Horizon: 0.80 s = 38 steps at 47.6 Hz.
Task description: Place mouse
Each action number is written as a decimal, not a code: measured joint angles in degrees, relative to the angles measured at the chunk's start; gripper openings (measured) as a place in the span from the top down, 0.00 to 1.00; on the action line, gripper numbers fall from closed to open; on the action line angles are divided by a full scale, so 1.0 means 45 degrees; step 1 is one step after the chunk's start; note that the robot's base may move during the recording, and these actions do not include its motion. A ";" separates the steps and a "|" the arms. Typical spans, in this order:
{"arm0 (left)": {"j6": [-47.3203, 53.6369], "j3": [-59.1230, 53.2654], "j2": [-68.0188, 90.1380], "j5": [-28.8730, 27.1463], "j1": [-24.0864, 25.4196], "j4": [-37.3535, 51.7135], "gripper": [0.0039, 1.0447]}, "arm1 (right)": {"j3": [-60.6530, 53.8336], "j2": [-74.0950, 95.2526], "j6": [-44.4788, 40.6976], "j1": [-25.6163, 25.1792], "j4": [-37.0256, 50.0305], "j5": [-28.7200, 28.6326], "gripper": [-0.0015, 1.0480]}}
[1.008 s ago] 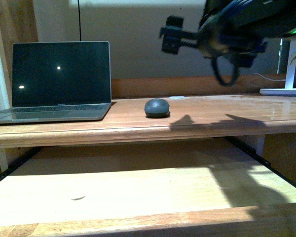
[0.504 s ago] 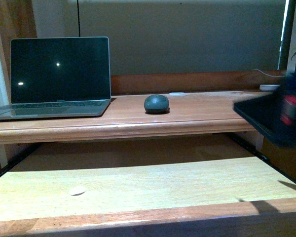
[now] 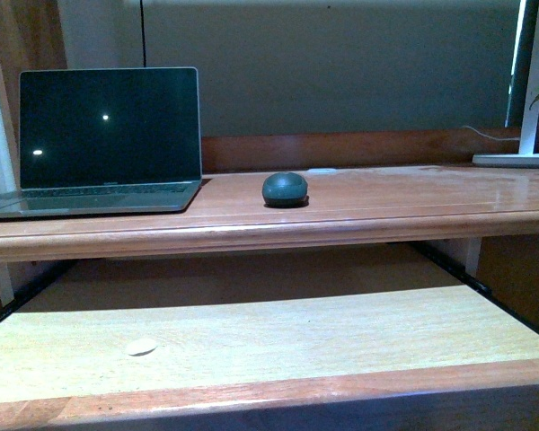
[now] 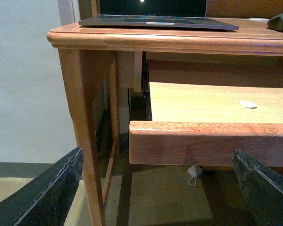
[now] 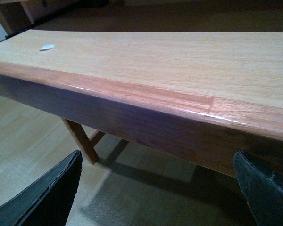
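Observation:
The dark grey dome-shaped mouse (image 3: 286, 189) sits on the wooden desk top (image 3: 386, 202), a little right of the laptop. Its edge also shows in the left wrist view (image 4: 281, 21). Neither arm shows in the front view. My left gripper (image 4: 162, 188) is open and empty, low in front of the desk's left leg and the pulled-out shelf. My right gripper (image 5: 160, 188) is open and empty, below the front edge of the pulled-out shelf (image 5: 146, 101).
An open laptop (image 3: 108, 144) with a dark screen stands at the desk's left. A pulled-out keyboard shelf (image 3: 251, 346) lies below the desk top, with a small pale chip (image 3: 142, 347) on it. A white lamp base (image 3: 516, 160) stands at the far right.
The right arm, which was above the desk a second ago, dropped down past the right side and has left the front view. The mouse has not moved.

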 joint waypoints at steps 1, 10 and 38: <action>0.0000 0.0000 0.0000 0.0000 0.0000 0.0000 0.07 | 0.0097 0.0189 -0.0005 0.0170 0.0078 0.0233 0.07; 0.0000 0.0005 0.0000 0.0000 0.0000 0.0000 0.07 | 0.2011 0.2817 -0.0068 0.1671 0.1287 0.2472 0.07; 0.0000 0.0005 0.0000 0.0000 0.0000 0.0000 0.07 | 0.9034 0.8218 -0.0515 0.4245 -0.0369 0.8432 0.07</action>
